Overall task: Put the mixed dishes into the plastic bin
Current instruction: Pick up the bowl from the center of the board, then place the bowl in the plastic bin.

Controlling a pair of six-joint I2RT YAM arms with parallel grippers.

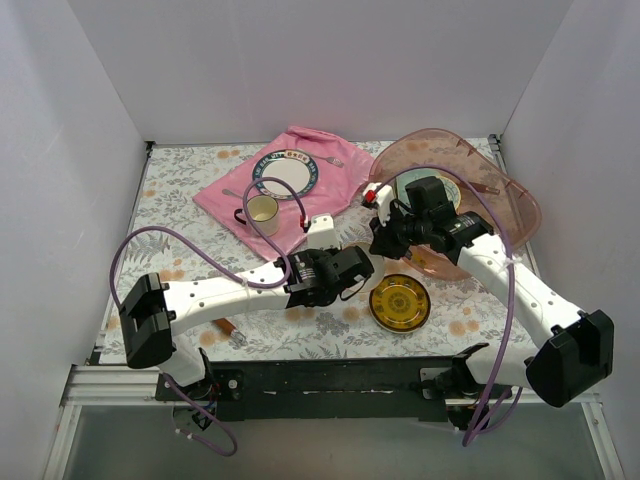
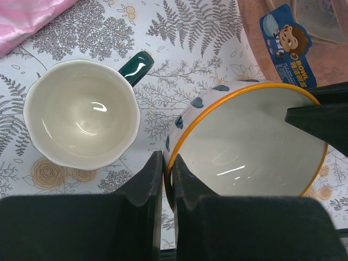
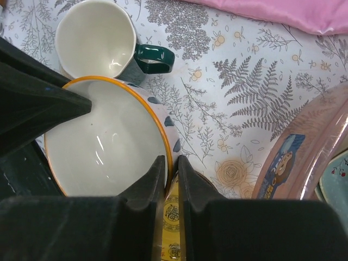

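A patterned bowl (image 2: pixel 250 141) with an orange rim and white inside is held by both grippers at opposite sides of its rim. My left gripper (image 2: pixel 168 174) is shut on the near rim. My right gripper (image 3: pixel 173 174) is shut on the opposite rim of the same bowl (image 3: pixel 109 141). In the top view both grippers (image 1: pixel 362 262) (image 1: pixel 380 240) meet left of the translucent pink bin (image 1: pixel 500 190) and hide the bowl. A white mug (image 2: pixel 81 114) with a dark green handle stands beside the bowl. A yellow plate (image 1: pixel 400 303) lies below the grippers.
A pink cloth (image 1: pixel 285 195) at the back carries a patterned plate (image 1: pixel 285 172). The bin's wall bears a blue sticker (image 2: pixel 285 38), and a pale dish (image 3: pixel 334 185) lies inside it. A wooden handle (image 1: pixel 228 325) pokes out by the left arm. White walls surround the table.
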